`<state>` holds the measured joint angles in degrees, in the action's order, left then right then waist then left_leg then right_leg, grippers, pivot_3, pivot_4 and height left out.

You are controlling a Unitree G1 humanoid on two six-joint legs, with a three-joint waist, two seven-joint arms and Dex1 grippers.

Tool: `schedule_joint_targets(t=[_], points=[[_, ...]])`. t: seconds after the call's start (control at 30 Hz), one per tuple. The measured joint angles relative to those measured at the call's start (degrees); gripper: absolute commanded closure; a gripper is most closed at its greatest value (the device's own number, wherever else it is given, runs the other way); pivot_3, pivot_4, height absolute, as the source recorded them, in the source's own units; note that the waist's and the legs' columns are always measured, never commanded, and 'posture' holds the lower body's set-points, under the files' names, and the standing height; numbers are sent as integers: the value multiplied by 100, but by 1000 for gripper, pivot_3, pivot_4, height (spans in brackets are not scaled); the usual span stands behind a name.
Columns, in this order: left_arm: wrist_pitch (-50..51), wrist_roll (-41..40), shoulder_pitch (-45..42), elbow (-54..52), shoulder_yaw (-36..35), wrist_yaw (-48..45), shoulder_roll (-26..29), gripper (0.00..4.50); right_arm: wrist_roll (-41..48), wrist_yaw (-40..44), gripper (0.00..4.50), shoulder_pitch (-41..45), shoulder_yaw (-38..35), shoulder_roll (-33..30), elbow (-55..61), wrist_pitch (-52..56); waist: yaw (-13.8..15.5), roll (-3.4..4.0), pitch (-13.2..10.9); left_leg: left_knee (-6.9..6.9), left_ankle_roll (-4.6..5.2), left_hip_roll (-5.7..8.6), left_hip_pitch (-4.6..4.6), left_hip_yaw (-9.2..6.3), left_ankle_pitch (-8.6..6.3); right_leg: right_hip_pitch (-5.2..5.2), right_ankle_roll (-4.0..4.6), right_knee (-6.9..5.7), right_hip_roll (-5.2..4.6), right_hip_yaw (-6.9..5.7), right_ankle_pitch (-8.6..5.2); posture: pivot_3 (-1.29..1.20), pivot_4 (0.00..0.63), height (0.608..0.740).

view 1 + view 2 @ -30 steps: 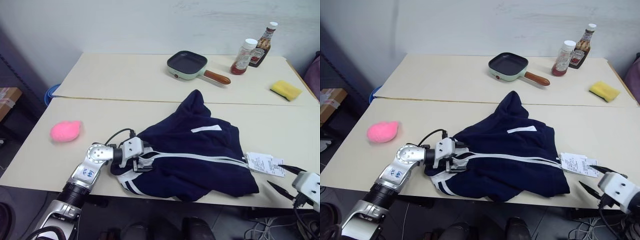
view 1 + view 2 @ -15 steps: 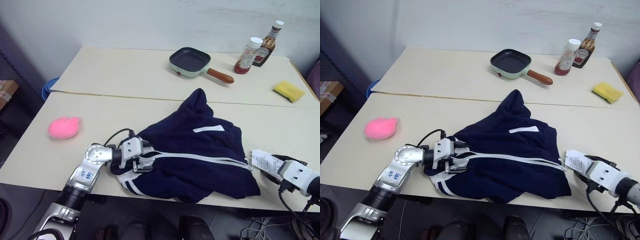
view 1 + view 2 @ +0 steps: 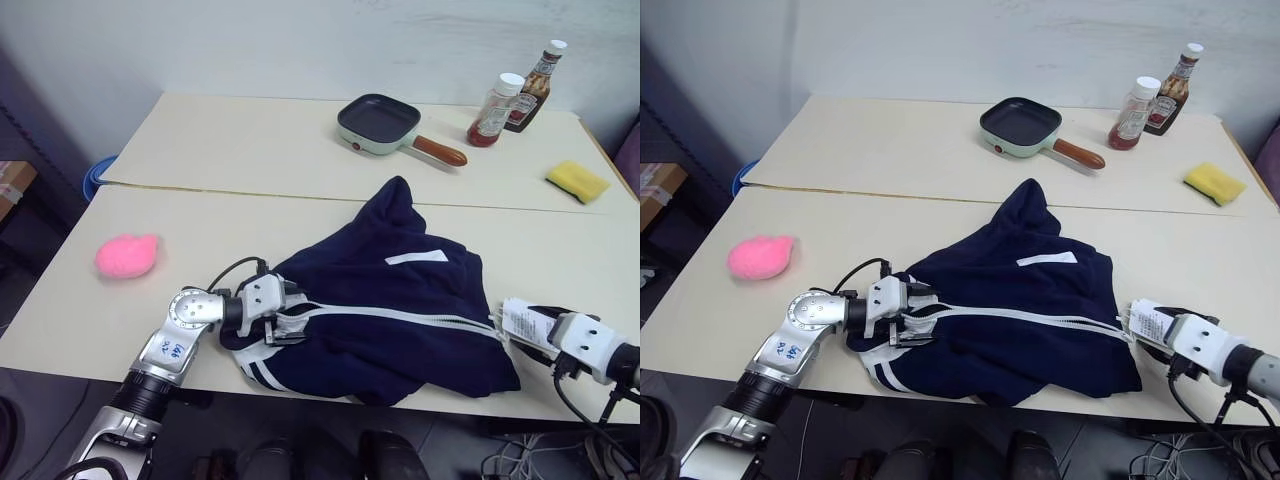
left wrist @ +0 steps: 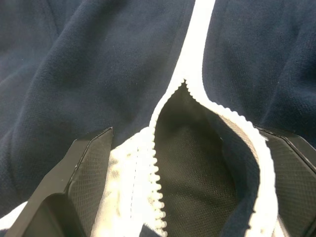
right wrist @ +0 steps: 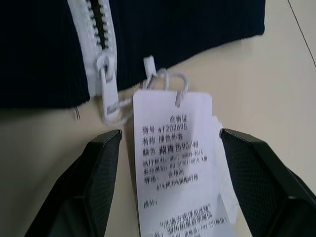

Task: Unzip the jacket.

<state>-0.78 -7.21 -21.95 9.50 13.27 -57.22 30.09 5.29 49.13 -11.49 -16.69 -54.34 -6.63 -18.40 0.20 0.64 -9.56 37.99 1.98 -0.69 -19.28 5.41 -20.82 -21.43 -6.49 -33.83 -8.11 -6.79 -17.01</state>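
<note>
The navy jacket (image 3: 380, 290) lies crumpled near the table's front edge, its white zipper line (image 3: 400, 316) running from left to right. My left gripper (image 3: 278, 318) rests open at the jacket's left end, its fingers (image 4: 89, 163) on either side of the parted zipper teeth (image 4: 183, 86). At the right end, white paper tags (image 3: 520, 318) hang beside the white zipper pull (image 5: 107, 89). My right gripper (image 5: 170, 133) is open low over the table, one finger on each side of the tag (image 5: 175, 163), a little short of the pull.
A pink plush toy (image 3: 128, 256) lies at the left. A green pan (image 3: 378, 120), two sauce bottles (image 3: 496, 112) and a yellow sponge (image 3: 575, 181) sit on the far table. A seam (image 3: 250, 195) divides the two tables.
My right gripper has moved in from the table's front right edge until its fingers straddle the paper tags. The left arm and the jacket have stayed still.
</note>
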Motion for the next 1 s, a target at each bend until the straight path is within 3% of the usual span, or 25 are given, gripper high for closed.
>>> schedule_joint_targets(t=[0.33, 0.53, 0.7, 0.9, 1.0], points=[[9, -1, 15, -7, -22, 3, -11, 0, 111, 212, 1167, 188, 284, 71, 410, 356, -1, -1, -1, 3, 1, 0, -1, -1, 1, 0, 0, -2, 0, -2, 0, 0, 150, 740], [7, -5, 13, -7, -51, -23, -13, 0, 651, 475, 1167, 92, 221, 86, 702, 776, 3, 0, -2, 3, 3, 0, -3, -1, 1, -1, 0, -1, 0, -3, 0, 0, 150, 740], [-1, -5, -1, 7, -57, -63, -13, 0, 790, 557, 2264, 93, 218, 86, 847, 993, 5, 0, -2, 3, 3, 0, -3, -1, 1, -1, 0, -1, 0, -3, 0, 0, 150, 740], [-8, -5, -32, 35, -57, -109, -13, 0, 557, 385, 4363, 96, 219, 86, 859, 1176, 5, 0, -3, 3, 3, 0, -4, 0, 1, -3, 0, -1, 0, -3, 0, 0, 150, 740], [-9, -5, -32, 36, -56, -111, -13, 0, 496, 308, 4481, 97, 219, 86, 875, 1324, 5, -1, -3, 3, 2, 0, -4, 0, 1, -3, 0, -1, 0, -4, 0, 0, 150, 740]])
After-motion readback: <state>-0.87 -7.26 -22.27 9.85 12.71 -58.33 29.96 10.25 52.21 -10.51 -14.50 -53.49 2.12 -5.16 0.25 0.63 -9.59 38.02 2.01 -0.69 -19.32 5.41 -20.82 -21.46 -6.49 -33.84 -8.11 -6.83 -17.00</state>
